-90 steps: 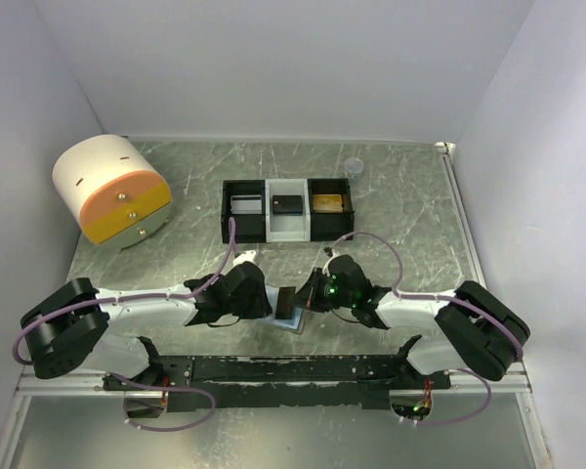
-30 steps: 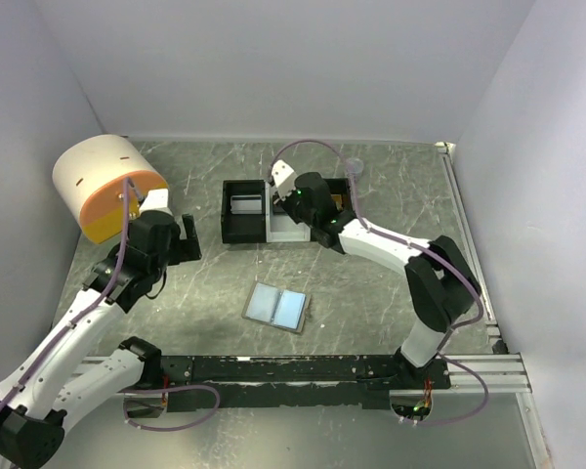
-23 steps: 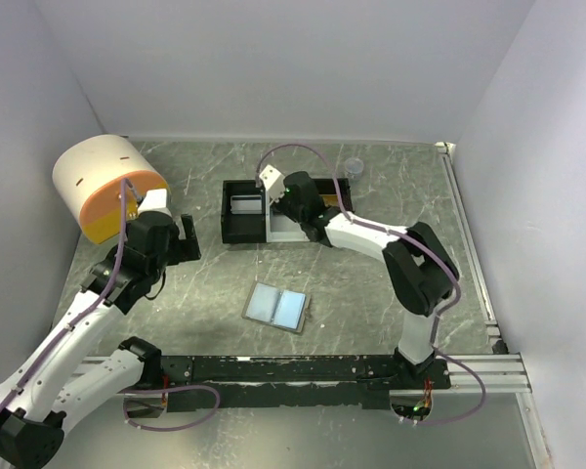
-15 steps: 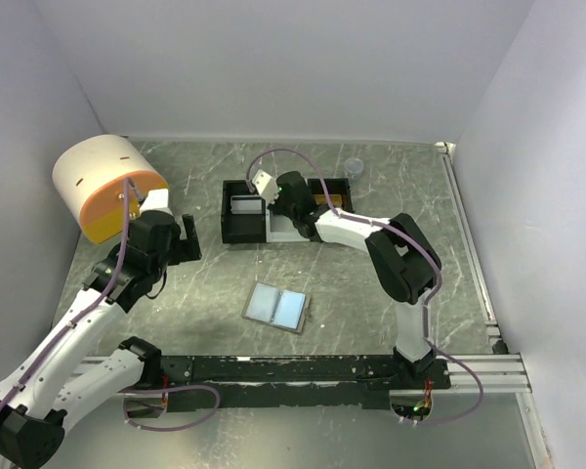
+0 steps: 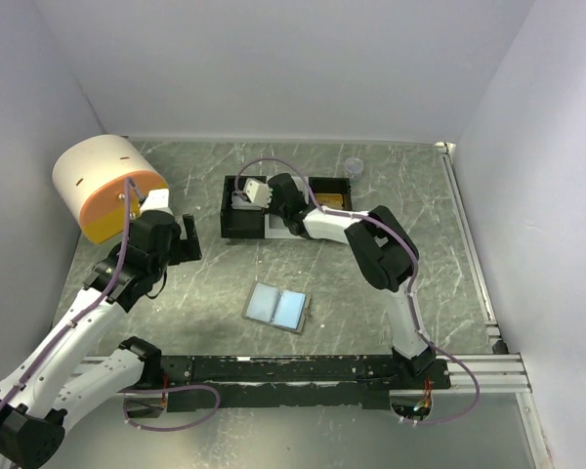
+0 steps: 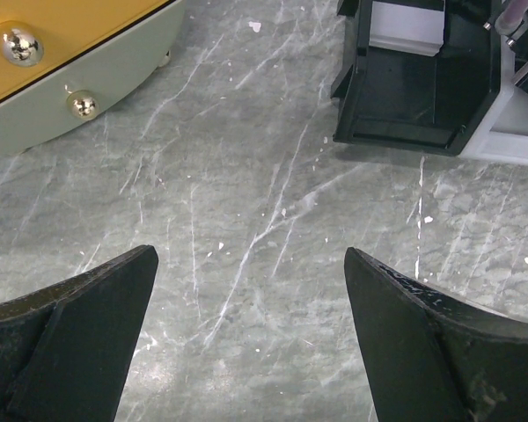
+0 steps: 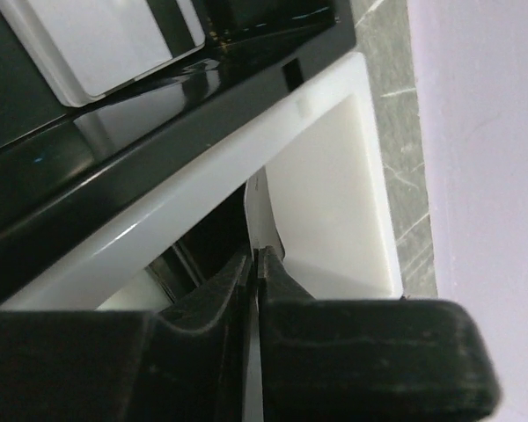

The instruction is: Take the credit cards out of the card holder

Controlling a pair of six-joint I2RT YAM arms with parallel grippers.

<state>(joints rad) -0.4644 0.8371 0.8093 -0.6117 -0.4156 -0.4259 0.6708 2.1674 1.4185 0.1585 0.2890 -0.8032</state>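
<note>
Far left, we see a round white drawer unit with orange and grey fronts. Just right of it the left gripper hovers above the marbled table, its two fingers spread wide apart over bare stone. Towards the near middle, the card holder lies open and flat on the table, pale blue lining up, well apart from both grippers. Beyond it, at the far middle, stands the black-and-white tray, with a white card lying in its left black compartment. The right gripper reaches into the tray's white middle compartment. Its wrist view shows us the fingers pressed together on a thin pale credit card seen edge-on, close by the wall where the black left compartment meets the white middle one. A small clear cup sits beyond the tray's right end, apart from it
</note>
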